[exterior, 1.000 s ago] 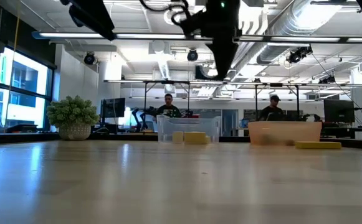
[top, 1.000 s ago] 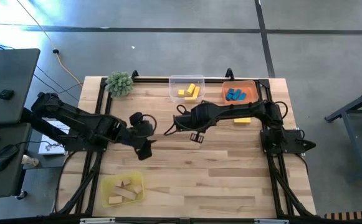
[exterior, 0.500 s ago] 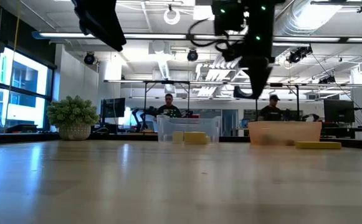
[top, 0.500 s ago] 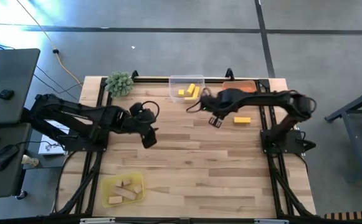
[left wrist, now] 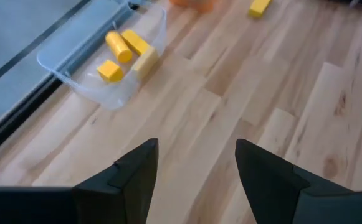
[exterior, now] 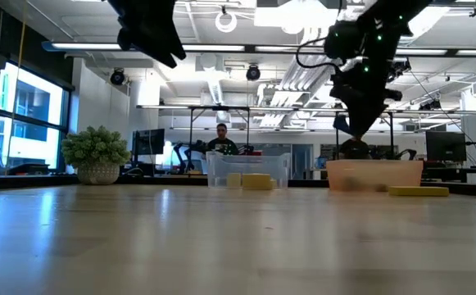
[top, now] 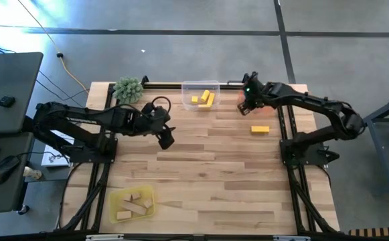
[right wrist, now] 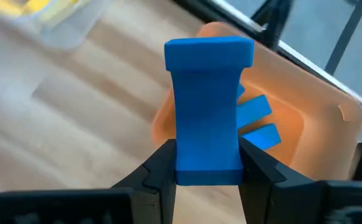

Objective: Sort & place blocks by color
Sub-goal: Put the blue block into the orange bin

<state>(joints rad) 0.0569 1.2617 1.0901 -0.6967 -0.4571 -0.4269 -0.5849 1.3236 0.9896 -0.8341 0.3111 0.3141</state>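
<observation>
My right gripper (right wrist: pixel 207 157) is shut on a blue block (right wrist: pixel 209 93) and hovers over the near-left edge of the orange tray (right wrist: pixel 293 134), where other blue blocks (right wrist: pixel 255 121) lie. In the high view it (top: pixel 248 102) is at the table's far right. My left gripper (left wrist: pixel 196 149) is open and holds nothing, high over the table's middle left (top: pixel 167 137). One yellow block (top: pixel 260 129) lies flat on the table near the orange tray. Yellow blocks (top: pixel 202 99) lie in the clear tray (top: pixel 201 87). Plain wood blocks (top: pixel 132 204) lie in the yellow tray. My right gripper pinches the blue block by its narrower end (right wrist: pixel 209 171) between the two fingers (right wrist: pixel 165 168), one on each side face. The block sticks out past the fingertips, its wider end (right wrist: pixel 209 50) farthest from them. It is lifted clear above the tray.
A green spiky plant (top: pixel 128 89) stands at the far left corner. The yellow tray (top: pixel 117 195) sits at the near left edge. In the low view, people sit at desks in the room beyond the table. Bare wood shows across the table's middle and near right.
My right gripper has swung from the table's middle toward the far right corner, carrying the blue block to above the orange tray. My left gripper has drifted toward the far edge and slightly right, staying open.
</observation>
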